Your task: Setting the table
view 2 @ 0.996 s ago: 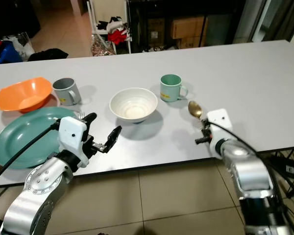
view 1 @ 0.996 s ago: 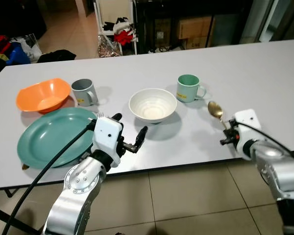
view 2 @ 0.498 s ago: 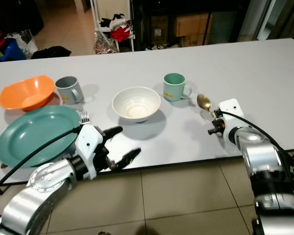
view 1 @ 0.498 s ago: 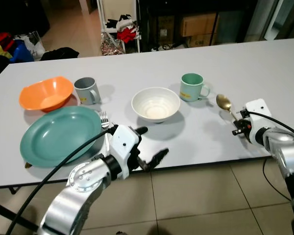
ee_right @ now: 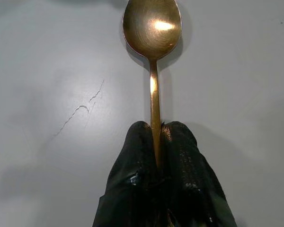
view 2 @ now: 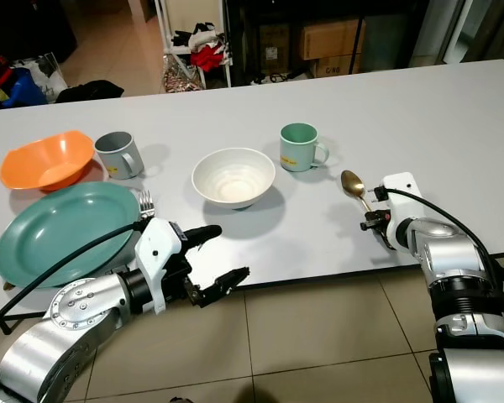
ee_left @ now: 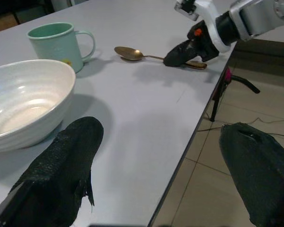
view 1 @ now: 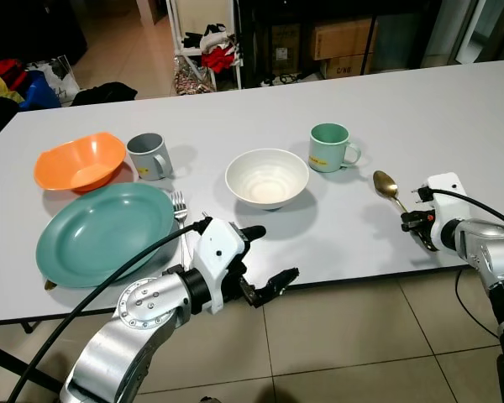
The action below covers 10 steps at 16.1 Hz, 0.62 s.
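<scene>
Spoon (ee_right: 152, 28) remained pinched by the handle in the right gripper (ee_right: 156, 142) on the table (view 1: 454, 109); left gripper (view 1: 265, 256), fingers spread and empty, had withdrawn toward the table's edge.

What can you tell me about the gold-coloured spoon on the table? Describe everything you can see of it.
The gold-coloured metal spoon has a shiny oval bowl, hollow side up, and a thin straight handle. It lies flat on the pale grey table, near its front edge, to the right of the pale green mug and apart from it. The right gripper has its black jaws shut on the handle's middle. Only the table and these jaws touch it.
</scene>
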### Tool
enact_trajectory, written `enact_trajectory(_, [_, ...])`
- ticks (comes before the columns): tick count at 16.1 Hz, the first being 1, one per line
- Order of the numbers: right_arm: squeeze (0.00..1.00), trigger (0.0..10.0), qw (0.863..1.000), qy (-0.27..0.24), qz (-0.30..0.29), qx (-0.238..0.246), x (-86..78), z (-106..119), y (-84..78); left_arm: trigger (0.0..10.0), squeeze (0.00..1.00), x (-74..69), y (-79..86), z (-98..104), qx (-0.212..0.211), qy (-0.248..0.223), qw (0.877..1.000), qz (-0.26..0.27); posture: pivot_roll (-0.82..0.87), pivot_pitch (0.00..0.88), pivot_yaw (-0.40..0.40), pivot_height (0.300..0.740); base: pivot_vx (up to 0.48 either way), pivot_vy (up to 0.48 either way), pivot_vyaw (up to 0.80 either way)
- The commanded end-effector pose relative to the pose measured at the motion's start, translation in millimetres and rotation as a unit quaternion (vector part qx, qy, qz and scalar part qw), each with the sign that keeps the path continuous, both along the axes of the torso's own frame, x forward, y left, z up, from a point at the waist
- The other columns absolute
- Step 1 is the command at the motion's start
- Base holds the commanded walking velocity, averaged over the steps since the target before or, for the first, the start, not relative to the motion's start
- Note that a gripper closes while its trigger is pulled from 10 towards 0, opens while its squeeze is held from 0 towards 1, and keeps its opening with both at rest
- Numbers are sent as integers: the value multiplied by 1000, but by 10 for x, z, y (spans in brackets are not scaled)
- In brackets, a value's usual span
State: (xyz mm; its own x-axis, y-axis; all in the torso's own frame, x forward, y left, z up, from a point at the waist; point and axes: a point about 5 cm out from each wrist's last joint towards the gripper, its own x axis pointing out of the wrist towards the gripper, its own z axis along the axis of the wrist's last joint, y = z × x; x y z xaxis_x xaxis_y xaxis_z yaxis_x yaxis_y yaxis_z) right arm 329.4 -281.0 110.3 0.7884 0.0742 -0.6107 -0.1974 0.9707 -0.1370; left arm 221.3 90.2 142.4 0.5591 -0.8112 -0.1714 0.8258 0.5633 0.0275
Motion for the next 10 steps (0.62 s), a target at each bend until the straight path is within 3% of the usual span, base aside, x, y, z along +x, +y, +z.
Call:
enact_trajectory(1, [0, 10000, 1000, -9, 2, -4, 66, 42, 35, 10000, 0, -6, 1, 36, 2, -4, 1000, -7, -156, 11, 115, 740, 0, 0, 0])
enact_trajectory(10, [0, 10000, 999, 21, -28, -29, 41, -27, -142, 10000, 0, -2, 25, 34, 9, -1, 1000, -15, -150, 4, 118, 740, 0, 0, 0])
